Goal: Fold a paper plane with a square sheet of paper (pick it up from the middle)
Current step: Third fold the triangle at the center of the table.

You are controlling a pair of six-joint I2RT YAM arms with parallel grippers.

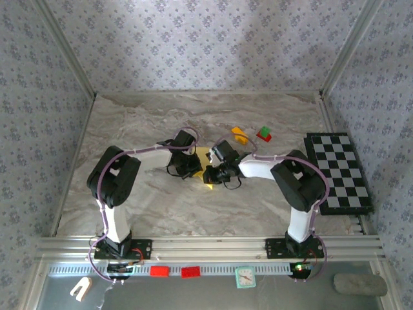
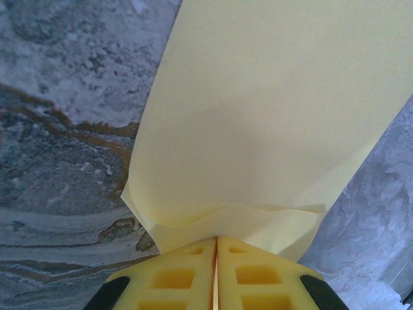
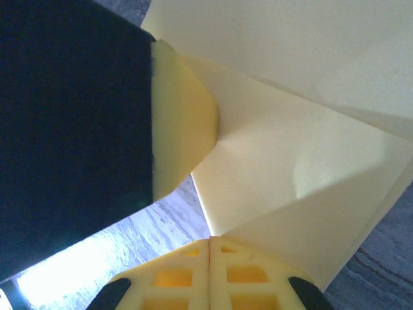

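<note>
Right gripper (image 3: 210, 241) at bottom edge, yellow fingers pressed together, pinching corner of yellow paper sheet (image 3: 310, 168). Sheet partly folded, creased flaps fanning up and right, lying on table. Left gripper's finger (image 3: 181, 123), yellow tip on black body, at left, touching sheet's fold. Grey marbled tabletop (image 3: 161, 213) below, blurred.

Top external: high above and well back on the near side of the square sheet of paper (image 1: 204, 155), tilted down, sheet mid-frame; left wrist and right wrist: hard against that sheet from opposite sides, sheet common to all three.
</note>
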